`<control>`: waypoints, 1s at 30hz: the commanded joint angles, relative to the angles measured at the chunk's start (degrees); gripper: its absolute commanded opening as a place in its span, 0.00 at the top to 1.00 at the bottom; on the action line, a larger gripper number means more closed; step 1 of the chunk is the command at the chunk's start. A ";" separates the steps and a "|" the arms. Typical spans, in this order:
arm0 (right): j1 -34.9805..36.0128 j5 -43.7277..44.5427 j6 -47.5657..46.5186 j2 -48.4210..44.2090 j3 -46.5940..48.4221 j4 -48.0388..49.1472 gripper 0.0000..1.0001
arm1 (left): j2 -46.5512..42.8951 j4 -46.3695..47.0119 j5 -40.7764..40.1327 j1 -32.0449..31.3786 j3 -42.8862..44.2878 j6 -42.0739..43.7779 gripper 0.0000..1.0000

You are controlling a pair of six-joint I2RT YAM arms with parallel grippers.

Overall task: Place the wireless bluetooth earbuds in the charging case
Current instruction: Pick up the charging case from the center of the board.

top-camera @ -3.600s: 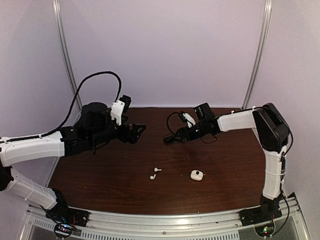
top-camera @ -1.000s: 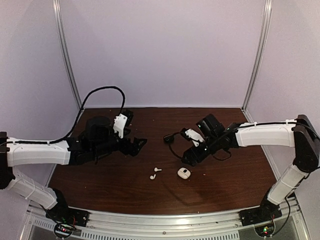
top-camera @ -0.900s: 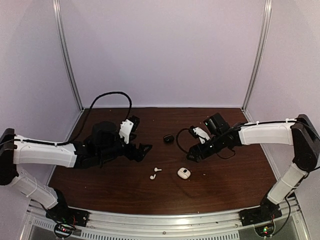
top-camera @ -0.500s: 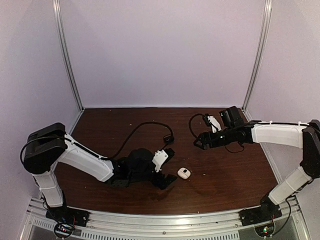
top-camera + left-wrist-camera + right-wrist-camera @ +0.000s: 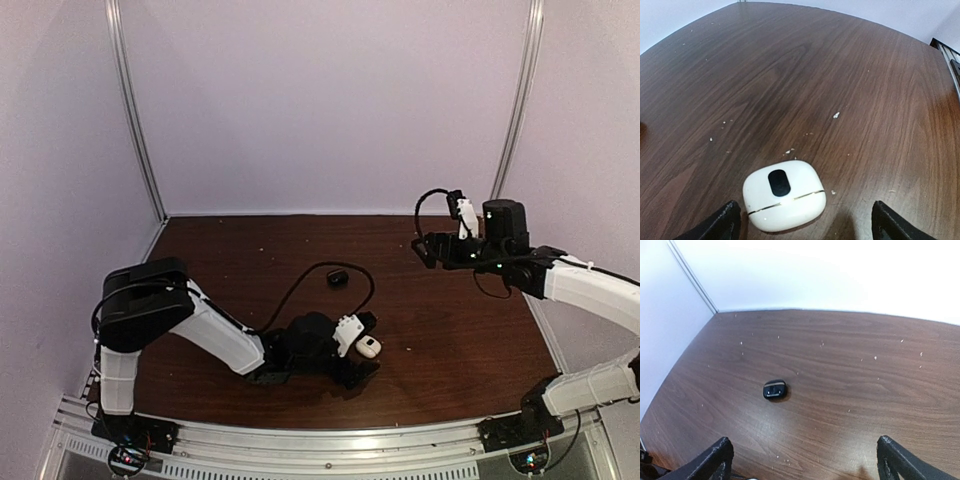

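The white charging case (image 5: 784, 195) lies closed on the wooden table, a black oval mark on its lid. My left gripper (image 5: 802, 231) is open, low over the table, its fingertips (image 5: 720, 226) either side of the case's near end without touching it. In the top view the case (image 5: 370, 347) sits at my left gripper (image 5: 360, 346). A small closed black case (image 5: 775, 389) lies farther back, also seen in the top view (image 5: 337, 278). My right gripper (image 5: 805, 465) is open and empty, raised at the right (image 5: 428, 249). No earbuds show; the left arm covers the spot where the white ones lay.
The left arm (image 5: 230, 340) lies low across the front of the table, and its black cable (image 5: 305, 280) loops over the table near the black case. White crumbs dot the wood. The back wall and a corner post (image 5: 692, 275) bound the table.
My left arm swung down and right to the white case, covering the two white earbuds. My right arm nudged the white case left, then pulled back right and up. The black case stayed put.
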 commanded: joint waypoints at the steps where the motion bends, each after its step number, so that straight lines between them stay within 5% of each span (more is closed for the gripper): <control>1: -0.60 5.93 1.68 -5.49 -1.74 5.70 0.00 | 2.97 2.78 -0.79 -0.47 3.18 0.40 0.10; 11: -0.69 6.59 1.85 -8.29 -2.12 6.20 0.00 | 7.38 -2.09 -4.51 -0.51 8.54 -1.62 0.18; 19: -0.69 5.65 0.12 -9.60 -2.79 7.47 0.00 | 6.14 0.19 -0.82 0.32 6.39 1.19 0.37; 30: -0.79 -11.63 -2.06 -7.99 -1.32 2.44 0.00 | -4.20 3.95 11.31 2.36 -3.83 15.71 0.54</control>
